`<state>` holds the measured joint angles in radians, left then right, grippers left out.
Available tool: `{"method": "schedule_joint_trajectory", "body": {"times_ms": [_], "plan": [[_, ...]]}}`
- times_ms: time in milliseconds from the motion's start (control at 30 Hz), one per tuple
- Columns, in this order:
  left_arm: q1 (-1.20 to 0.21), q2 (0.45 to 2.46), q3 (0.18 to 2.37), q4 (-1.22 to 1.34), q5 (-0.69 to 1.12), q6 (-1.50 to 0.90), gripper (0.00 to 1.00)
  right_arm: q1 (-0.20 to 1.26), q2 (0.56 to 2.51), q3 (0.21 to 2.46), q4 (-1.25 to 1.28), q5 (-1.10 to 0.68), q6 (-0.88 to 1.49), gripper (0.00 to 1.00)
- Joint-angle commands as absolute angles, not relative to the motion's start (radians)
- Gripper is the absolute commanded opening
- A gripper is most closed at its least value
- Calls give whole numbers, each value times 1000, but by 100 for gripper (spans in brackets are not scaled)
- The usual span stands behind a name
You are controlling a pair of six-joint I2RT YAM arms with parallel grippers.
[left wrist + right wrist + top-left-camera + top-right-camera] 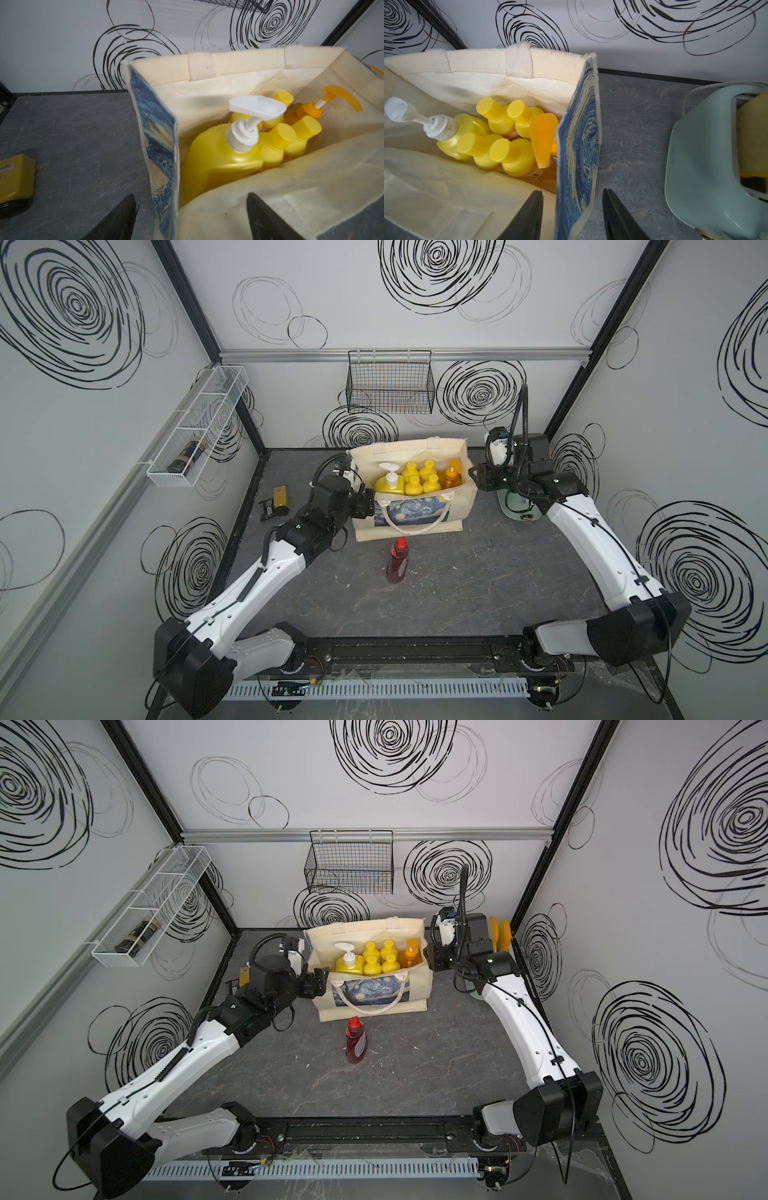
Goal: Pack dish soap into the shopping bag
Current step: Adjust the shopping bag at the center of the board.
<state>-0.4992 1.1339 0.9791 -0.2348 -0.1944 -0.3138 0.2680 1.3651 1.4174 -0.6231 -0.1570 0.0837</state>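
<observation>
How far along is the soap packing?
Done: six bottles stand in the shopping bag: yellow pump bottle, four yellow-capped bottles, amber pump bottle. In hand: nothing; the left gripper and right gripper sit open, each straddling a bag end wall. Remaining: the red bottle, upright on the table before the bag.

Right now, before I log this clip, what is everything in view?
shopping bag: one, cream with blue starry picture, back middle of the table
yellow pump bottle: one, white pump, in bag
amber pump bottle: one, in bag
yellow-capped bottles: four, yellow, in bag
red-capped bottle: one, dark red, upright in front of bag
yellow container and black packet: one each, left of bag
wire basket: one, black, back wall
wire shelf: one, white, left wall, holds dark jar
toaster: one, mint green, right of bag
left gripper: open, astride bag's left end
right gripper: open, astride bag's right end
</observation>
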Motion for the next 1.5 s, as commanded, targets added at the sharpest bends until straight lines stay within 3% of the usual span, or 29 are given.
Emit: {"method": "schedule_joint_trajectory", "body": {"times_ms": [0,433,700,867,1067,1133,1233,1367,1467], "plan": [[-500,1104,932,-229,-232,-331,85,274,1355,1435,-732,-131,65,54],[-564,1108,870,-214,-251,-345,85,302,1360,1435,-875,-107,44,54],[-555,1069,890,-215,-270,-340,87,288,1309,1485,-789,-111,53,53],[-536,1061,1023,-236,-262,-333,91,273,1328,1584,-744,-126,67,52],[-439,1199,1312,-302,-235,-292,96,235,1446,1780,-760,-199,78,52],[-396,1239,1377,-302,-219,-287,100,229,1503,1864,-794,-205,77,53],[-360,1276,1422,-290,-190,-280,98,213,1605,2029,-891,-225,76,52],[-349,1274,1375,-275,-173,-264,100,249,1583,1926,-821,-191,67,52],[-348,1271,1311,-229,-141,-276,96,267,1554,1850,-772,-171,72,52]]}}
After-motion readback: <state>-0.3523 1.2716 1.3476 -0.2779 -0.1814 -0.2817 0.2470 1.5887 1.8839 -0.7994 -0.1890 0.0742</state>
